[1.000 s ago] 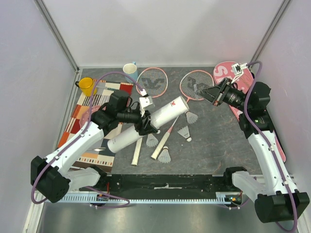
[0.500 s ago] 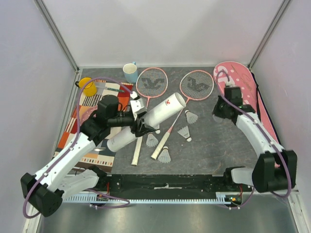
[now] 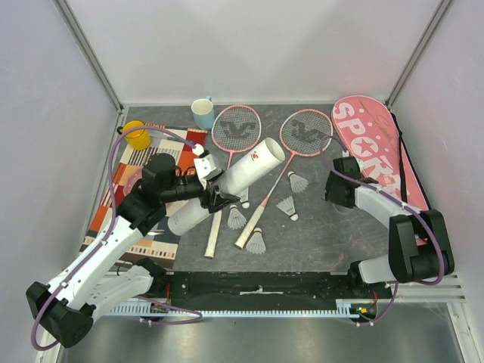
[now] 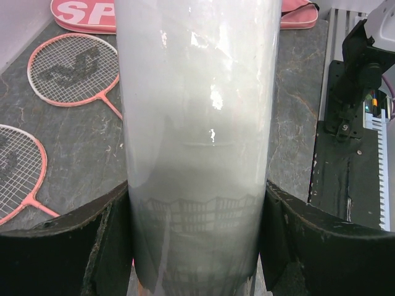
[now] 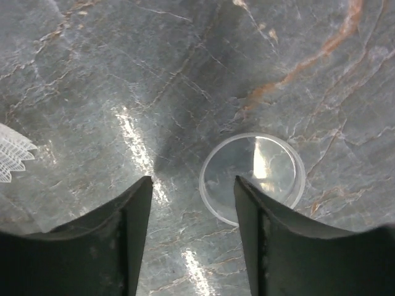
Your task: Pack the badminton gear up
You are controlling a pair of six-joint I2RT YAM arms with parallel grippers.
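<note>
Tube-filling step: your left gripper (image 3: 210, 195) clamps long white tube (image 3: 246, 170); right gripper (image 5: 191, 216) gapes empty over clear round lid (image 5: 252, 179). Next, likely: fetch white feathered shuttlecock (image 3: 298, 182).

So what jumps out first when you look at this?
The long white tube, gripped by the left hand, slanting across mid-table. Then the big pink SPORT bag lying at the far right, with two pink rackets flat beside it at the back.
</note>
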